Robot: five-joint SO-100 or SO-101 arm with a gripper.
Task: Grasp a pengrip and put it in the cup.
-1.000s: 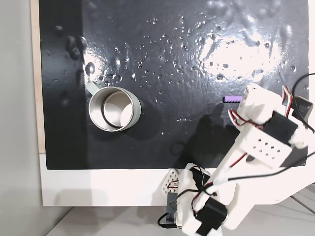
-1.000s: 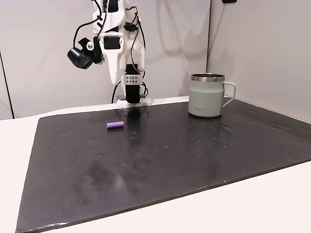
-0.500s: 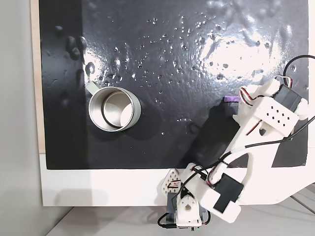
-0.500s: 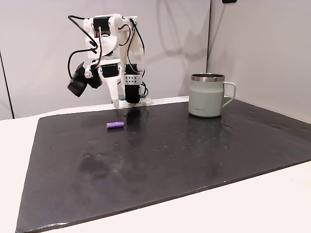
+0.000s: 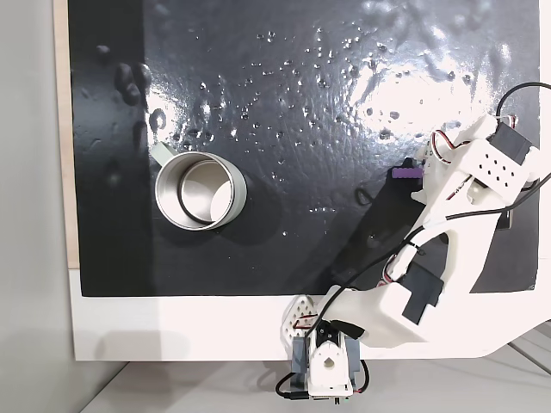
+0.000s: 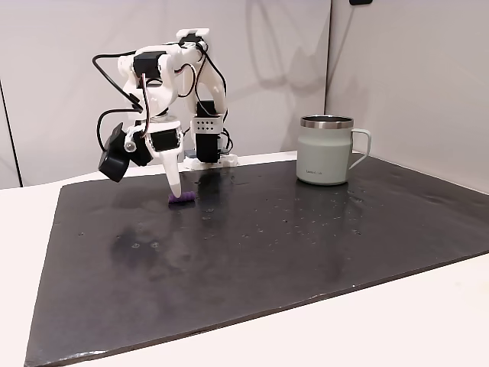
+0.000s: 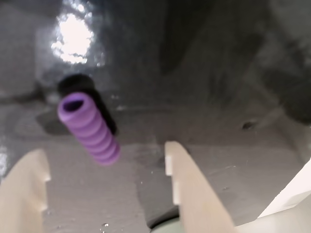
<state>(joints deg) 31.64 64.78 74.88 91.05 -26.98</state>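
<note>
black mat (image 6: 306, 237) | arm lowered since earlier, jaws part open around pengrip (image 7: 89, 128) | cup (image 6: 326, 150) unmoved

Bright, even indoor light | strong white glare patches on glossy black mat (image 5: 258, 95) in fixed top-down view | soft arm shadows on wall and mat | wrist view blurred throughout, close-up fingers (image 7: 187, 187) out of focus
</note>
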